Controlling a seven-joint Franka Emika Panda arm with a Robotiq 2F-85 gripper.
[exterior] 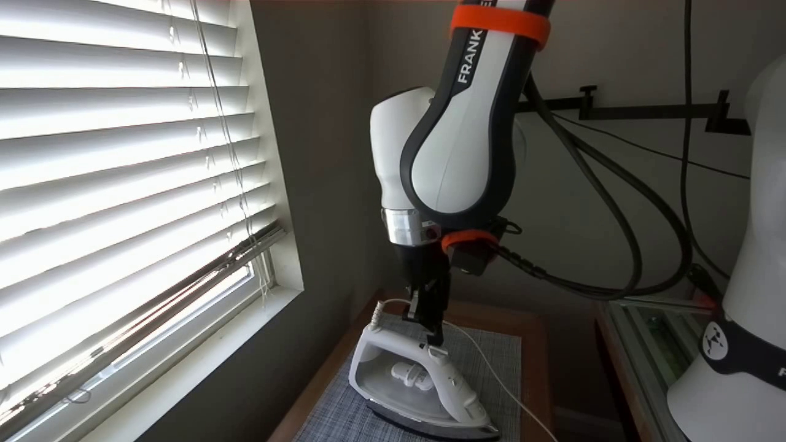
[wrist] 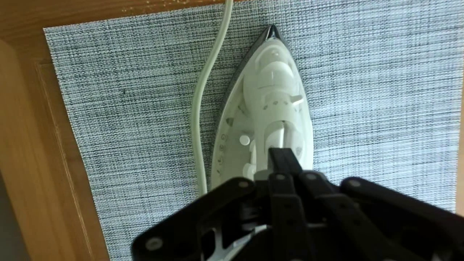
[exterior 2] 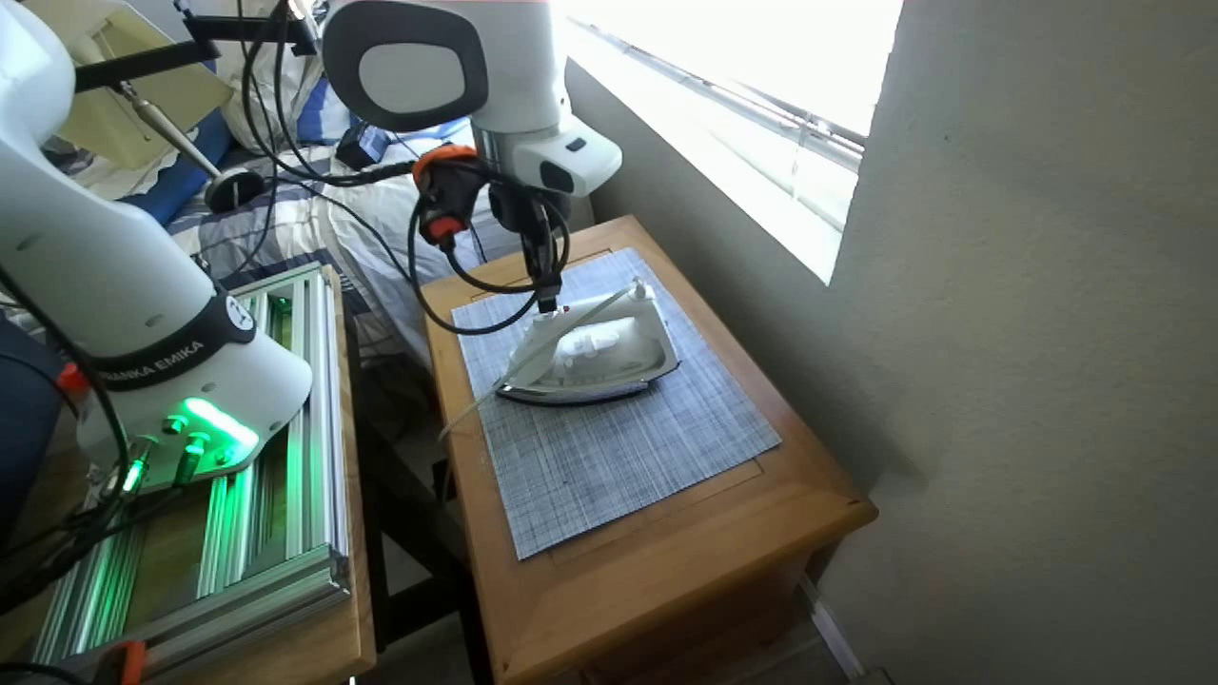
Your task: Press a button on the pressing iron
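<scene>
Zero presses I can confirm, but I'm lined up on the iron (wrist: 262,108).
Claw (wrist: 284,156) is pressed together, nothing pinched, tips (exterior: 435,338) at the top of the handle (exterior: 451,376); can't tell if they're touching. Iron's sole-down on the mat (exterior 2: 609,476) on the bench (exterior 2: 685,595). I'd guess just the push is left. Its cloudy tank (exterior 2: 609,350), looks like: contents unreadable.

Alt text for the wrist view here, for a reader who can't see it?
A closed black gripper extends from the bottom edge over the handle of a white iron, near what look like buttons; contact can't be judged. The iron, nose toward the top edge, rests on a woven placemat on a wooden table, a pale cord left of it.
</scene>
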